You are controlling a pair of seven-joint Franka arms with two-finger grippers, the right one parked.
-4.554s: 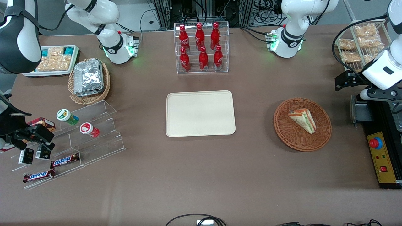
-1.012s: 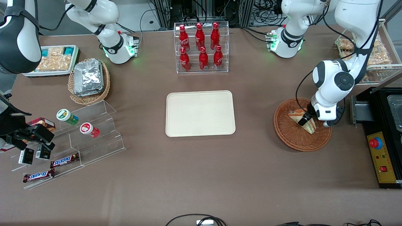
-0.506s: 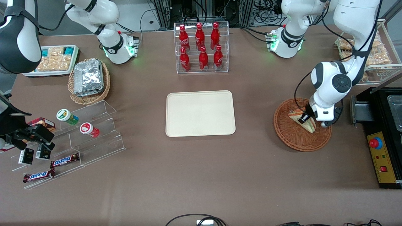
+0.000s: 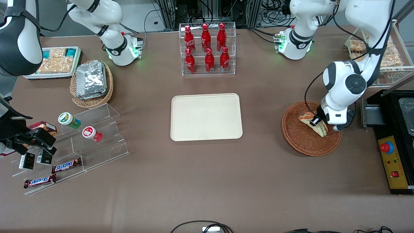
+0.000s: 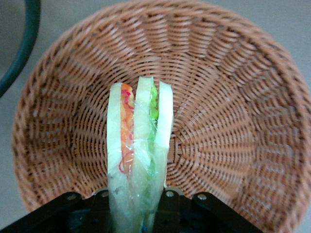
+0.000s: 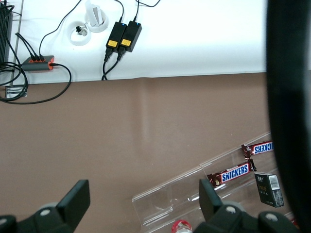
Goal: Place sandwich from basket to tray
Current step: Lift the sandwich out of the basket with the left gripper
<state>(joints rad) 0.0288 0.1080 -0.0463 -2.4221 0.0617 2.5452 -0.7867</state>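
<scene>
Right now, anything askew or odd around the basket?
Only the sandwich: it stands on edge, clamped in the gripper, its wrap creased at the fingers, over the basket. That fits a pickup. The tray sits square.

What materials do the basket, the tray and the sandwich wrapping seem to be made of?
The basket looks like woven wicker, reddish-brown and matte, with visible strands. The tray seems matte cream plastic or pulp; it shows no gloss. The sandwich, held by the tool over the basket, appears wrapped in clear, shiny, creased film.
</scene>
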